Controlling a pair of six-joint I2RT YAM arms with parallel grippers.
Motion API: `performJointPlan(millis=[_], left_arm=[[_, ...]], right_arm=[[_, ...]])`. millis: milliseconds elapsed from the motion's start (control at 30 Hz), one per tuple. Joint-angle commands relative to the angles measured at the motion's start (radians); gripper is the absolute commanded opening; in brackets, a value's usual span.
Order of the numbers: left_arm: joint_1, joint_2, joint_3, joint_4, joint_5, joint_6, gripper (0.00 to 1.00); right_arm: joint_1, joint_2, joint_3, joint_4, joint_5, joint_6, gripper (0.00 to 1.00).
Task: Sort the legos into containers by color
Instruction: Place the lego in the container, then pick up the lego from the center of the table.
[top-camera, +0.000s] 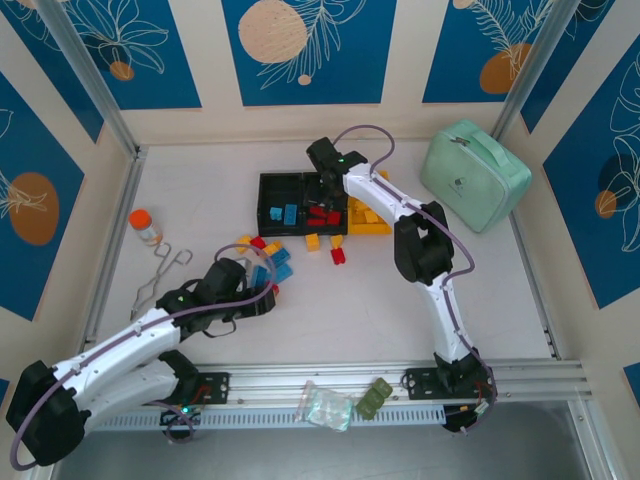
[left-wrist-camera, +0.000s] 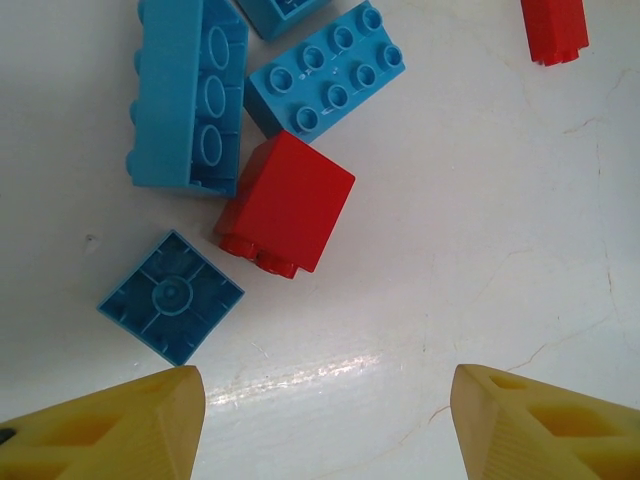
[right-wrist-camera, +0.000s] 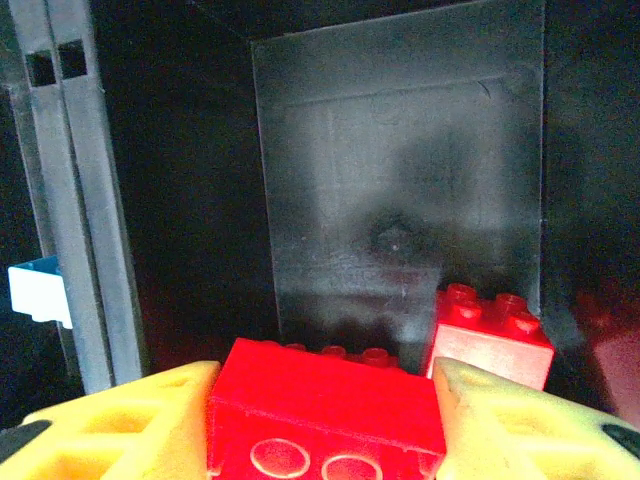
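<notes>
**Red brick to be released into the middle bin**

Nearest, the left claw (left-wrist-camera: 325, 425) hangs spread and empty over the desk (left-wrist-camera: 480, 230). Below it a loose red brick (left-wrist-camera: 287, 205) lies against a long blue brick (left-wrist-camera: 190, 95) and just beside an upturned blue square brick (left-wrist-camera: 170, 295). If that red brick is to be taken, the fingers should be turned to meet its flat sides. They should then be lowered into the free gaps, so that the blue neighbours are not dragged along.

Farther off, a held red brick (right-wrist-camera: 320, 430) is pinched by the right claw (right-wrist-camera: 320, 385) inside the middle black bin (right-wrist-camera: 400, 150). The release is best made low, just above the floor and beside the small red brick (right-wrist-camera: 490, 340) resting there, so that nothing is knocked or bounced out. The claw should then be raised straight up, clear of the walls.

Of the containers, the left black bin (top-camera: 262, 205) is seen to hold blue bricks (top-camera: 283, 213), the middle one red, and the yellow bin (top-camera: 380, 229) yellow bricks (top-camera: 362, 210). Scattered legos (top-camera: 268, 255) in all three colours lie on the desk before the bins, not yet sorted.
</notes>
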Motion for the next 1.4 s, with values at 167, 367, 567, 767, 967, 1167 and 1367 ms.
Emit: performJointPlan(millis=[167,367,567,767,967,1167,1367], left_arm=[[0.004,-0.001,0.002,-0.023,-0.024,-0.01,0.66],[0.003,0.016,0.012,-0.013,-0.021,-0.01,0.66],[0.004,0.007,0.018,-0.025,-0.026,-0.011,0.66],[0.005,0.006,0.03,-0.039,-0.04,-0.004,0.66],[0.011,0.04,0.063,-0.042,-0.05,0.013,0.66],[0.014,0.087,0.091,-0.03,-0.038,0.027,0.65],[0.013,0.132,0.1,0.017,-0.001,0.03,0.65]], right_arm=[[0.016,-0.001,0.048,-0.052,0.016,-0.022,0.59],[0.019,-0.029,0.043,-0.054,0.025,-0.028,0.62],[0.036,-0.133,-0.058,-0.009,0.03,-0.039,0.6],[0.061,-0.31,-0.283,0.087,0.013,-0.053,0.6],[0.098,-0.461,-0.462,0.129,0.042,-0.069,0.59],[0.13,-0.599,-0.646,0.175,0.059,-0.051,0.57],[0.172,-0.668,-0.78,0.192,0.103,-0.044,0.58]])
